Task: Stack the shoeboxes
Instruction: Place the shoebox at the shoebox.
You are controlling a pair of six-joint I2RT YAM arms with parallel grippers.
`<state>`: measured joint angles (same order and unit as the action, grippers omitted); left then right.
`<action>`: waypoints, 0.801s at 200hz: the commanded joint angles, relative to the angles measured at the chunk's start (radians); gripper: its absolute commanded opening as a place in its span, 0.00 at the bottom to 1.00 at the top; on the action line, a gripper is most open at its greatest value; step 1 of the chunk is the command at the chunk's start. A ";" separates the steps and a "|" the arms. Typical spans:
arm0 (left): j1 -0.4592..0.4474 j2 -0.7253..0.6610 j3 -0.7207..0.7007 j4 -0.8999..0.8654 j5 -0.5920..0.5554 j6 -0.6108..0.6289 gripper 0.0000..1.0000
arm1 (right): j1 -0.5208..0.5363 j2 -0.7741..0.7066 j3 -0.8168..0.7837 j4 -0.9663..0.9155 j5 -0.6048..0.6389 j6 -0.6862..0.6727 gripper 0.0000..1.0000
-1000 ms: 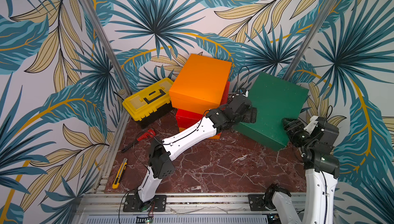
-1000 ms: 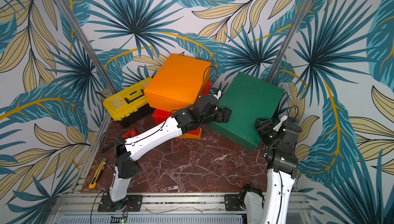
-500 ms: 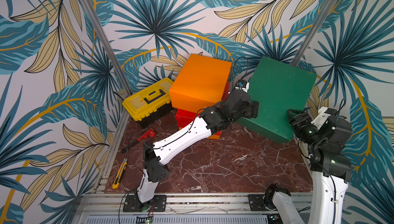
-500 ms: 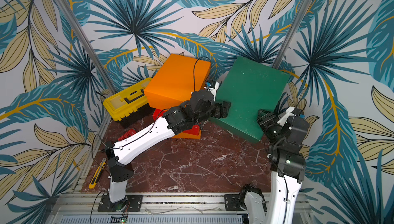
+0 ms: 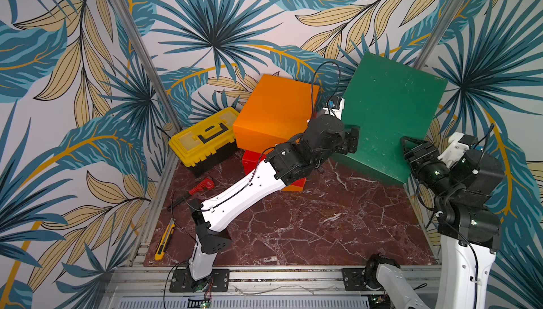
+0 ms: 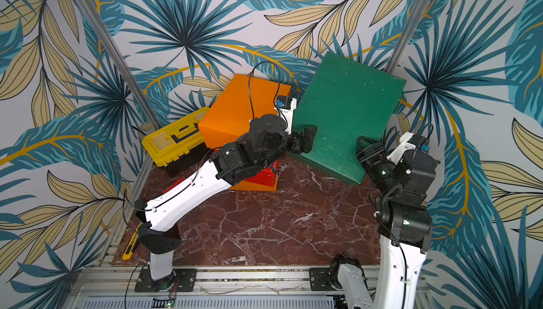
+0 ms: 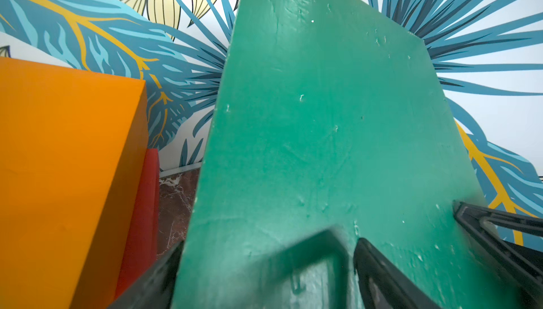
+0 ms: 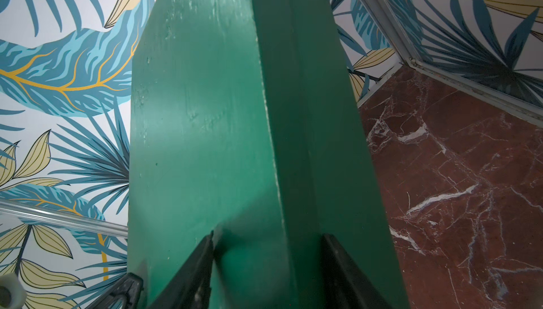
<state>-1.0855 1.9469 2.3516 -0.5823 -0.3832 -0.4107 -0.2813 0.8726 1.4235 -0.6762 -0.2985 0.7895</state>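
The dark green shoebox (image 5: 388,110) (image 6: 346,107) hangs tilted above the table's back right, its top face turned toward the camera. My left gripper (image 5: 349,143) (image 7: 270,245) is shut on its left edge, one finger over the top face and one beneath. At the box's near right corner, my right gripper (image 5: 411,148) (image 8: 268,235) is shut across the edge. Left of it stands a stack: an orange shoebox (image 5: 276,110) (image 7: 58,160) sits skewed on the red shoebox (image 5: 252,157), which lies on a second orange shoebox (image 5: 296,185).
A yellow toolbox (image 5: 205,140) with a black handle stands at the back left. A red wrench (image 5: 202,184) and a yellow utility knife (image 5: 164,238) lie along the left side of the marble table (image 5: 323,219). Leaf-patterned walls enclose the back and sides.
The green shoebox has risen off the table and tilted steeply upward. Both arms have lifted with it, keeping their hold.
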 commanded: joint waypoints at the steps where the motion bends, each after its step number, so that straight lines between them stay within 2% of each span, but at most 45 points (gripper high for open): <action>1: -0.163 0.040 0.030 0.145 0.333 -0.038 0.88 | 0.126 0.021 0.034 0.030 -0.311 0.038 0.57; 43: -0.164 0.040 0.075 0.120 0.289 -0.012 0.88 | 0.250 0.089 0.112 0.035 -0.248 0.024 0.57; 110: -0.163 0.004 0.072 0.113 0.200 0.060 0.89 | 0.471 0.225 0.258 0.038 -0.118 -0.018 0.56; 160: -0.116 -0.077 -0.034 0.113 0.143 0.051 0.89 | 0.586 0.319 0.350 0.066 -0.047 -0.037 0.56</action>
<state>-1.1351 1.7939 2.4313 -0.4530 -0.5533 -0.2947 0.1886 1.1515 1.7096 -0.7471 -0.1123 0.8085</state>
